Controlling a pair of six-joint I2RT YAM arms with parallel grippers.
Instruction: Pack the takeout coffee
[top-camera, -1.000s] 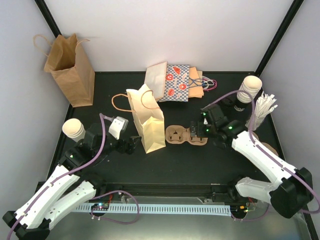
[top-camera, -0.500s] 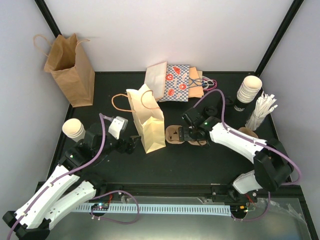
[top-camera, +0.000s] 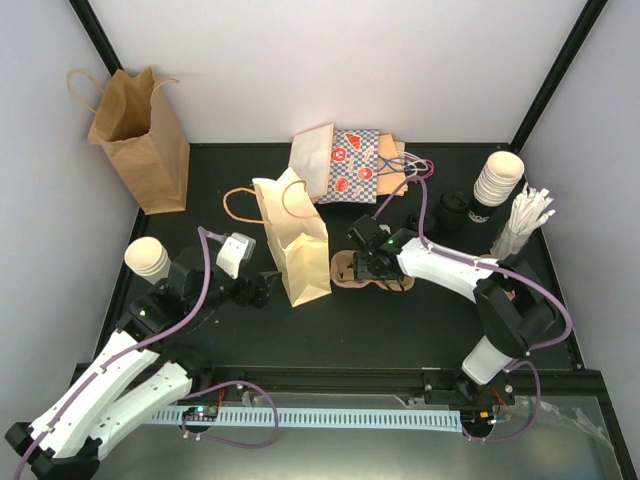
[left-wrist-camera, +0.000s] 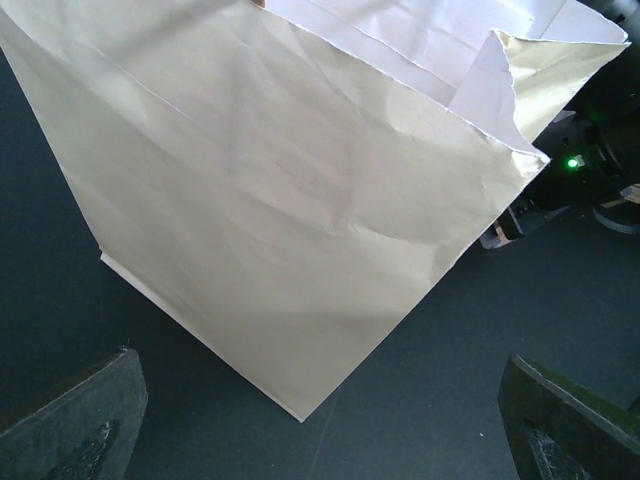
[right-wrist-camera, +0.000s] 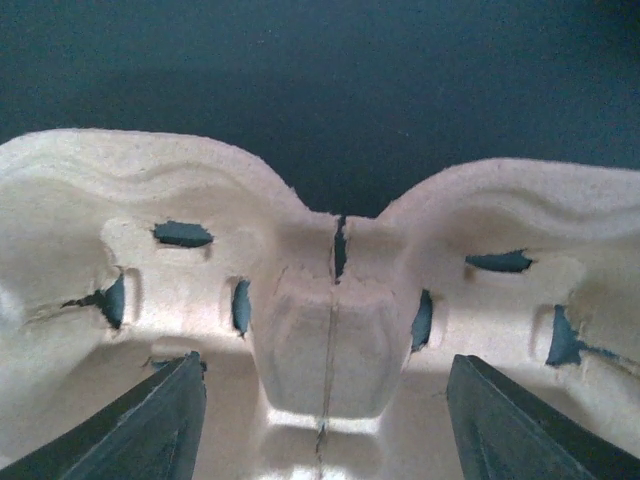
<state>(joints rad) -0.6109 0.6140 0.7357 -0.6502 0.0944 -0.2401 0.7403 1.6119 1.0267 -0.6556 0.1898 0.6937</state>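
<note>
early in the job. not packed yet, as far as can be seen. one stack of white cups (top-camera: 499, 177) at the far right, beside the white sticks (top-camera: 527, 218); a second stack (top-camera: 148, 258) at the near left. both well apart from the cream bag (top-camera: 296, 245) in the middle. right gripper (right-wrist-camera: 322, 415) spread over the middle hump of the cup tray (right-wrist-camera: 330, 300), not pinching it yet, holding nothing. left gripper (top-camera: 258, 290) wide open, just left of the cream bag. left to do: tray and cups into a bag. counted: two cup stacks, two trays, one bundle of sticks, one cream bag, one brown bag (top-camera: 140, 130) far left, one heap of flat bags (top-camera: 350, 165) far middle.
</note>
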